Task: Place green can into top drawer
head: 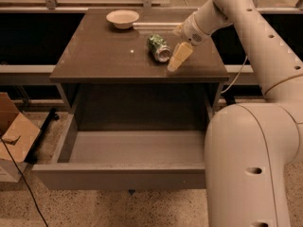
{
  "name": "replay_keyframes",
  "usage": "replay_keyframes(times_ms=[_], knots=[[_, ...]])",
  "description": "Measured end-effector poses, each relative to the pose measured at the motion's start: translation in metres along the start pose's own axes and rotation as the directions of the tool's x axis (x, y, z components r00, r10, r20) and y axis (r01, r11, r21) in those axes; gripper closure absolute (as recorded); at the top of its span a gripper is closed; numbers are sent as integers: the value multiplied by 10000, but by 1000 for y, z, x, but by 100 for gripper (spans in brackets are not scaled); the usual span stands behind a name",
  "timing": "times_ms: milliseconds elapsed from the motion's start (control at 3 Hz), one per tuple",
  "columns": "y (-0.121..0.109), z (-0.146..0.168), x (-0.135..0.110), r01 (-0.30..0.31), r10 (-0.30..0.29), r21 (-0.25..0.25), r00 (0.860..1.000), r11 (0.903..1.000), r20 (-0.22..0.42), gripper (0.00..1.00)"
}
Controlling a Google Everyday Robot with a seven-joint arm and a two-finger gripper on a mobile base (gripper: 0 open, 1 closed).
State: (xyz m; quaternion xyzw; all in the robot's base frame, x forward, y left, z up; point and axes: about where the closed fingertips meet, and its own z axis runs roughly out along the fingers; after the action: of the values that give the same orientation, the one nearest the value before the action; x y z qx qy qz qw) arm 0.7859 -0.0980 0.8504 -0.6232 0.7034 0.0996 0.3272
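The drawer [118, 176] was open, but the can [158, 48] lay on its side near the bench's [94, 56] right edge beside the gripper [177, 56], which was wide open, so lifting it in was left.

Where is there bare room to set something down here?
The open top drawer is bare across its floor. On the cabinet top, the left half, in front of the bowl and left of the green can, is free. Crowded: the right side, where the can lies beside the pincer.
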Motion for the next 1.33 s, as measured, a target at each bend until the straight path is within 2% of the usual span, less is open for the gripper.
replay_keyframes(times_ms=[333,667,1000,1333], knots=[[-2,-2,-4,-354,352,37,9989,9994,301,0],[-3,-2,-10,-731,725,47,9942,9973,789,0],[-3,0,-17,-1654,1655,-141,9734,9861,1586,0],[2,11,-21,-2342,2398,-515,9528,9708,1860,0]])
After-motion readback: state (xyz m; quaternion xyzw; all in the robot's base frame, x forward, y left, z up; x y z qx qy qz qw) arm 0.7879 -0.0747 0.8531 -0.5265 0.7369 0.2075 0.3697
